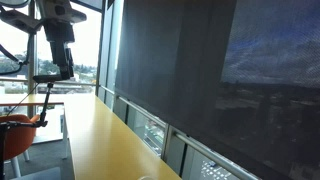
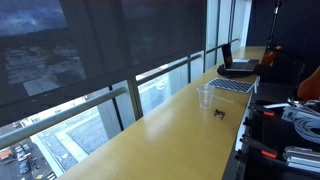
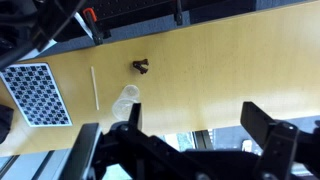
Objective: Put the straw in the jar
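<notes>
- The pincer (image 3: 172, 128) filled the bottom of the wrist view. Its two dark fingers (image 3: 270, 135) stood spread as wide as they go, with nothing between them but bare desk (image 3: 220, 60).
- It hung above the desk, clear of everything on it.
- Just past the pincer stood the jar (image 3: 126, 97), clear and see-through. In an exterior view it stood upright and apart from the other things on the yellow wooden top (image 2: 205, 97).
- The straw (image 3: 94, 88), thin and white, lay flat on the desk just beside the jar. It was outside the jar and seemed not to touch it.
- The straw showed only faintly in an exterior view.
- A little farther on sat a small dark object (image 3: 141, 66), near the jar but apart from it. What it was could not be told.
- A checkerboard sheet (image 3: 38, 95) lay flat on the desk on the straw's other side, away from the jar.
- Beyond the sheet, in an exterior view, a laptop (image 2: 238, 68) sat on the desk.
- The arm (image 1: 58, 30) appeared in an exterior view, in the foreground.
- A dark window shade (image 2: 80, 50) ran along the desk's far edge.
</notes>
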`<state>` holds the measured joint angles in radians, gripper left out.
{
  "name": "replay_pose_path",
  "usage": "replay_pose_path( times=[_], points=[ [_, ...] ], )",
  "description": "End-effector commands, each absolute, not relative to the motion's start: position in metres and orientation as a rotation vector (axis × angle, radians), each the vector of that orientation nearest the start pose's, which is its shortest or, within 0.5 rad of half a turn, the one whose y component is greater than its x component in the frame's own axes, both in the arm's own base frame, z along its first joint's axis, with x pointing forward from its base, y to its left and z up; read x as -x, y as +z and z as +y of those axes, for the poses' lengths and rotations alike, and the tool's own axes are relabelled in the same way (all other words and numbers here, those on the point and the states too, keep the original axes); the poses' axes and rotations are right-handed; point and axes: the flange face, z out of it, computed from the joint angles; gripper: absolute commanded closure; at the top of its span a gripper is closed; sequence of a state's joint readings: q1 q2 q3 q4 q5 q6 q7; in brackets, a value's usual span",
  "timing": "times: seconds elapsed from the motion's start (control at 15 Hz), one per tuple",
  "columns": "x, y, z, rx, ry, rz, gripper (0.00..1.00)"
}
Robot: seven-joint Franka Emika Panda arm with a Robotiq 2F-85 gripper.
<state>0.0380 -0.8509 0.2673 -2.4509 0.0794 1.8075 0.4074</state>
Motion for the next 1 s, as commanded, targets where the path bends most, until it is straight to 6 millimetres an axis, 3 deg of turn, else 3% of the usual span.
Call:
replay_pose_path(
  times=[0.0, 0.33, 0.47, 0.73, 0.93],
  points=[
    [-0.296, 0.577, 0.123, 3.166, -0.349, 0.29, 0.0],
    [-0.296, 0.579, 0.123, 3.164, -0.353, 0.29, 0.0],
    [-0.299, 0.569, 0.115, 3.179, -0.356, 0.294, 0.0],
    [-0.306, 0.533, 0.074, 3.223, -0.38, 0.28, 0.0],
    [-0.313, 0.496, 0.029, 3.245, -0.419, 0.202, 0.0]
  ],
)
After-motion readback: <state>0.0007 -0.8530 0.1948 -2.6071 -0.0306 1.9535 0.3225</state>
